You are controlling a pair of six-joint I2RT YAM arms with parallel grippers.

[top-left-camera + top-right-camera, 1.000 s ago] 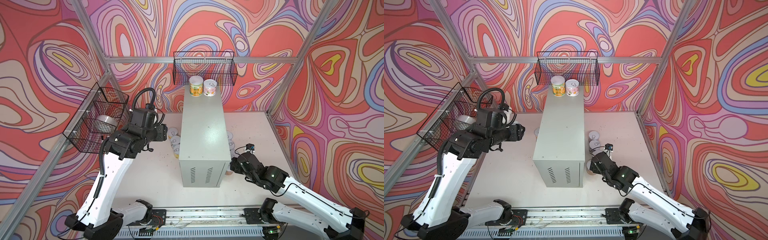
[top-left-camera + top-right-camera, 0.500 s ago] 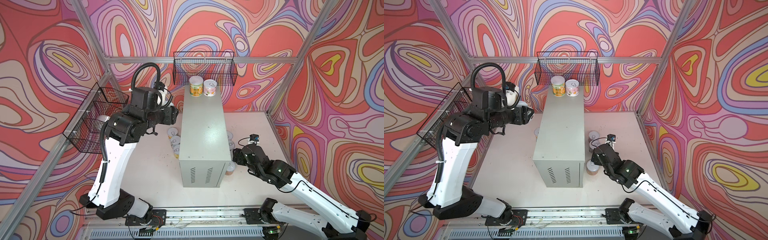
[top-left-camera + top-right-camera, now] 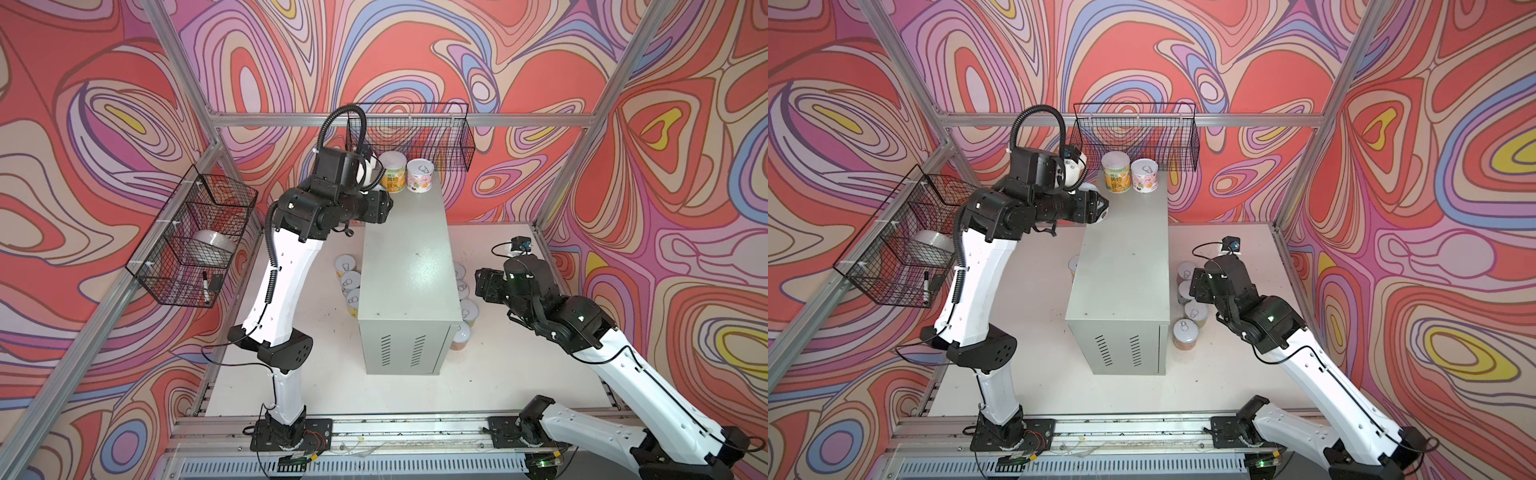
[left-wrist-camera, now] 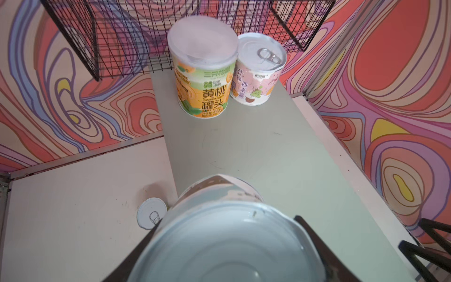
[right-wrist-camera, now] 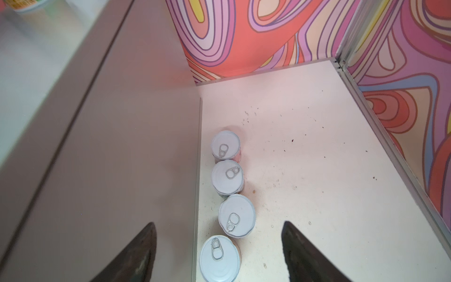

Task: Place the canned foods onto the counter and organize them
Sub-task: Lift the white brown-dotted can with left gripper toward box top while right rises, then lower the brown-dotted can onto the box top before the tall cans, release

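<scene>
Left gripper (image 3: 1099, 206): fingers pressed onto a pale-blue can (image 4: 229, 234), plain end toward the wrist camera, held over the left edge of the counter (image 3: 405, 266), short of its far end

Far end of the counter: yellow can (image 3: 393, 178) and pink can (image 3: 420, 176), both upright, close side by side

Right gripper (image 3: 482, 286): jaws spread, empty, hovering over a row of 4 cans (image 5: 227, 177) standing on the tabletop (image 5: 305, 171) just beside the counter's right wall

3 more cans (image 3: 350, 280) stand on the tabletop left of the counter
</scene>
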